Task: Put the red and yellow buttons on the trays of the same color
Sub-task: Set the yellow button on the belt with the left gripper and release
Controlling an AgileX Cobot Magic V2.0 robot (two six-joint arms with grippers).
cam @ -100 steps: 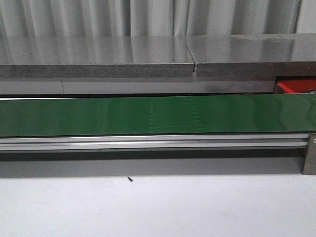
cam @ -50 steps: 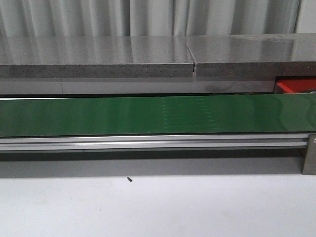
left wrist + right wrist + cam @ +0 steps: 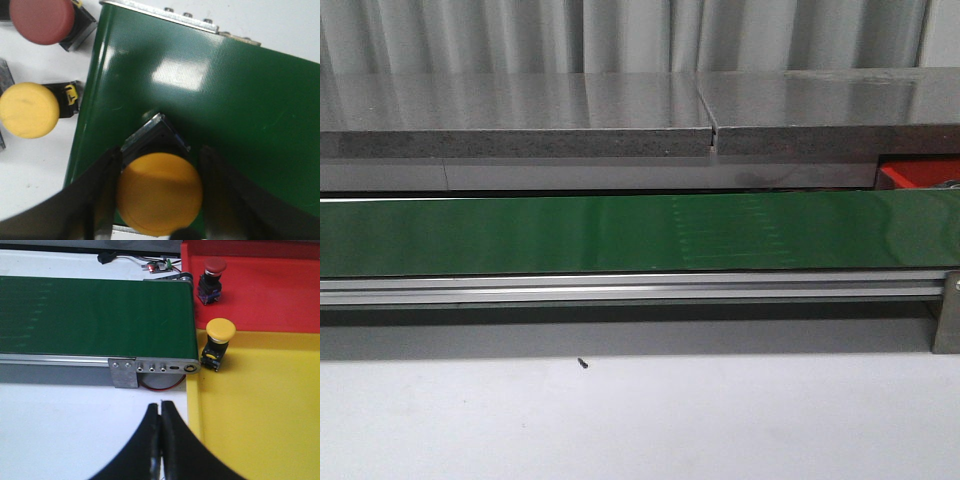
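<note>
The left gripper (image 3: pixel 159 200) holds its jaws around a yellow round-capped push button (image 3: pixel 159 192) with a metal-edged square base. The button sits at the end of the glossy green conveyor belt (image 3: pixel 240 100), and one dark finger stands on each side of its cap. Whether the fingers press the cap or only bracket it cannot be told. This position suits setting the button on the belt for transport toward the trays.

Beside that belt end, on the white worktop (image 3: pixel 30 165), lie two spare buttons: a second yellow-capped button (image 3: pixel 27 110) and a red-capped button (image 3: pixel 42 20). They appear to be stock awaiting feeding.

The right gripper (image 3: pixel 161 440) hovers with its jaws closed and empty over the worktop just short of the opposite belt end, probably waiting for an arrival.

Just past that belt end stand two plastic trays with raised rims. The bright red tray (image 3: pixel 280 295) holds a red mushroom-capped button (image 3: pixel 212 280). The bright yellow tray (image 3: pixel 260 410) holds a yellow mushroom-capped button (image 3: pixel 219 342) close to the rim nearest the belt. Both already match their trays.

In the front view only the red tray's corner shows behind the belt, and no button rides the visible stretch
</note>
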